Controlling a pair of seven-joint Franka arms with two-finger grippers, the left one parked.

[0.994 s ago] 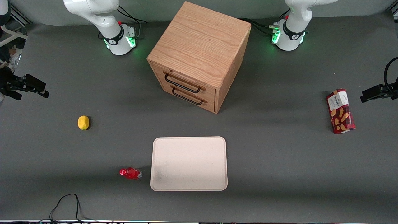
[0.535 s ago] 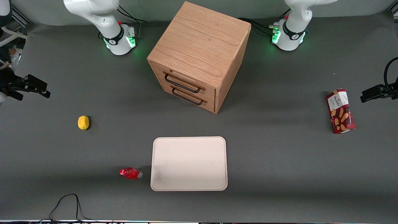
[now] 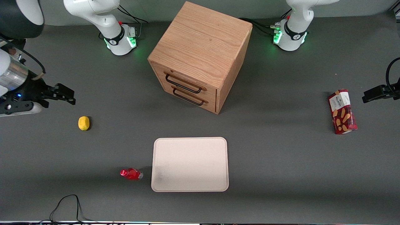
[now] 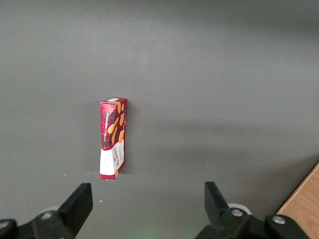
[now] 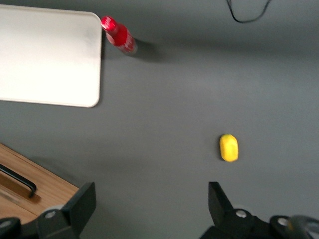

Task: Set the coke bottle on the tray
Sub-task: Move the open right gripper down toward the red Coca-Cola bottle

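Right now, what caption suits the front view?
Open gripper hovers above the lemon; coke bottle stands beside the bare tray.

gripper (image 3: pixel 67 96) moved inward from the working arm's end of the table, now above the mat, nearer the lemon (image 3: pixel 83 122), more of the arm in view, fingers spread apart

Right arm: glossy white rounded shells, black joint bands, round base (image 3: pixel 120 39) glowing green with a small red knob beside it. Black cables trail from the base. Wrist section: silver-grey metal ring, black housing, one small blue light, thin looped cable. Black two-finger claw (image 3: pixel 69 97) above the desk near the working arm's end; matte black blocky fingers (image 5: pixel 222 204) set wide apart, round screw heads at their roots.
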